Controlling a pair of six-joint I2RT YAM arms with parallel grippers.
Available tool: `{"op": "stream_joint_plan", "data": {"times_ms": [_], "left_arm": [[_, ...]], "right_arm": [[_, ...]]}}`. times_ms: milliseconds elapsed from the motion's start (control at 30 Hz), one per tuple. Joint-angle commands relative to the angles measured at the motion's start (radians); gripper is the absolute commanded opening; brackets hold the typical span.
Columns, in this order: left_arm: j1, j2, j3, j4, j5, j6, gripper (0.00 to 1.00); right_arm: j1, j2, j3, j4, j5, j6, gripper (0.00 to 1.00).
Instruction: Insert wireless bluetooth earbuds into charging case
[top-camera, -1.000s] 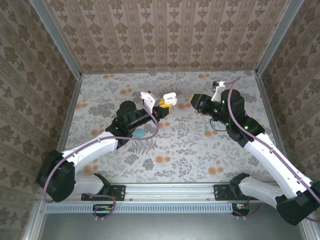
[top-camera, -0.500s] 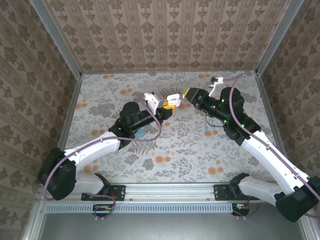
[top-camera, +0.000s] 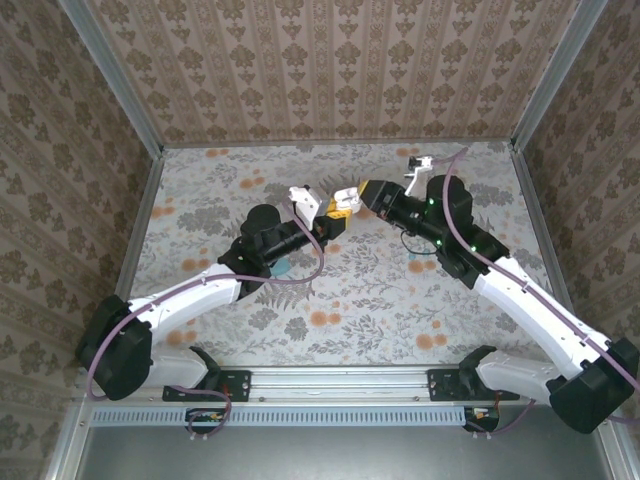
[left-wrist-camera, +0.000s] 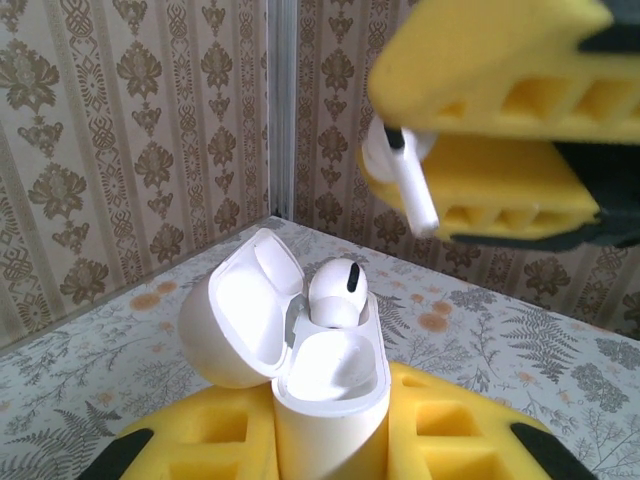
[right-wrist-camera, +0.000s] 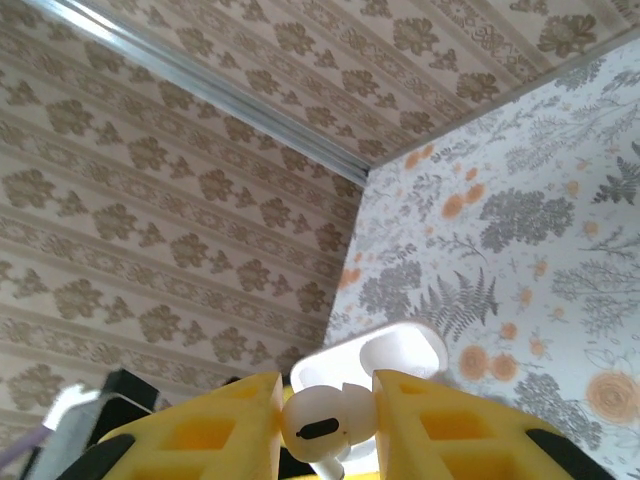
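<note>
Earbud (left-wrist-camera: 400, 172), white glossy plastic: clamped in right gripper (right-wrist-camera: 328, 445), stem tilted down, above open white charging case (left-wrist-camera: 330, 375) clamped by left gripper (left-wrist-camera: 330, 455).

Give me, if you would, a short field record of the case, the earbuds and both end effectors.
charging case: white, lid open, upright
left end effector: shut on the charging case
first earbud: sitting in the case
second earbud: apart from the case, not yet inserted
right end effector: shut on the second earbud
</note>
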Motion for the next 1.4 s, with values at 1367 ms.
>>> {"op": "stream_joint_plan", "data": {"times_ms": [1367], "left_arm": [[-0.006, -0.006, 0.035, 0.096, -0.038, -0.021, 0.23]], "right_arm": [[0.258, 0.170, 0.257, -0.273, 0.482, -0.342, 0.30]]}}
